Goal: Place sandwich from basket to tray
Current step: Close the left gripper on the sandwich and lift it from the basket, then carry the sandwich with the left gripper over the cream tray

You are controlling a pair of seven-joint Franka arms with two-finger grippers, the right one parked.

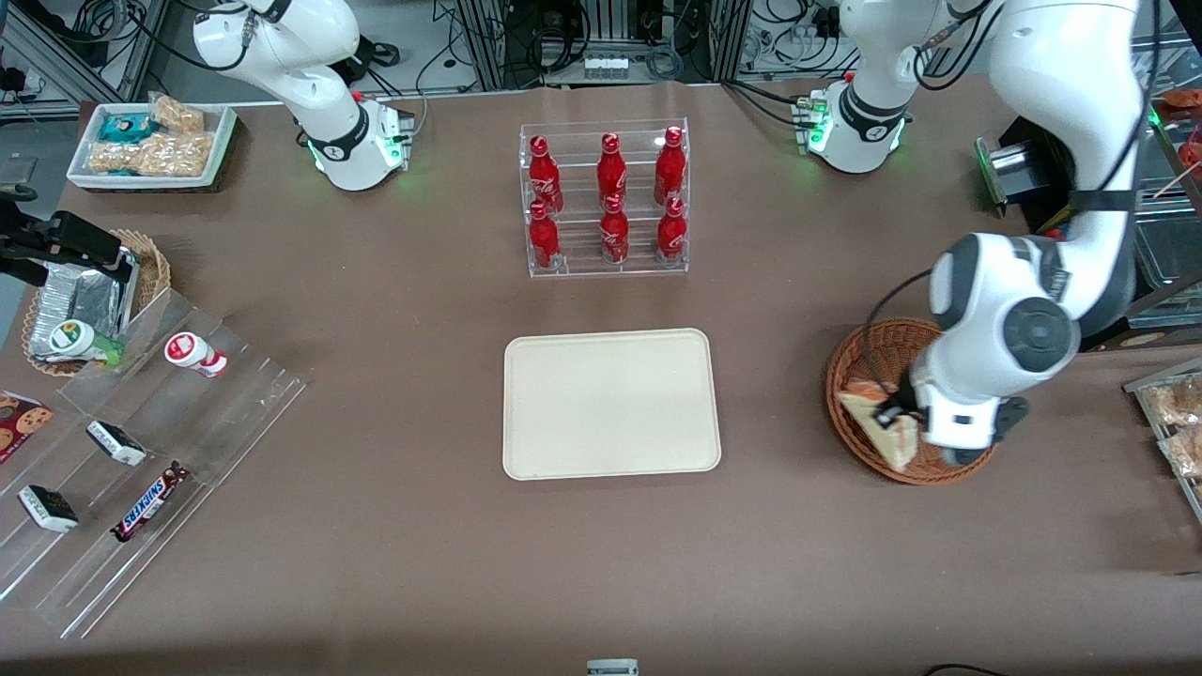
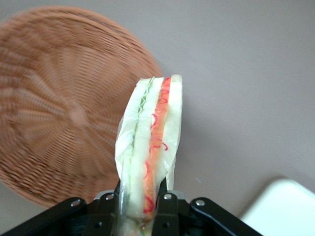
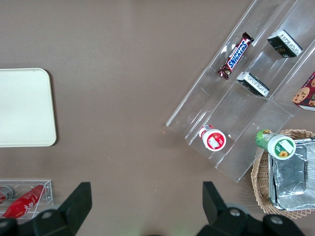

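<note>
Tool (image 2: 140,201) clenched on the wrapped sandwich (image 2: 150,152), lifted clear above the wicker basket (image 2: 59,108); the carry to the cream tray (image 1: 610,404), well apart sideways, remains.

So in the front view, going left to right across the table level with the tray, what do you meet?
Clear stepped display rack → tray → sandwich, held in the left arm's tool over the basket.
</note>
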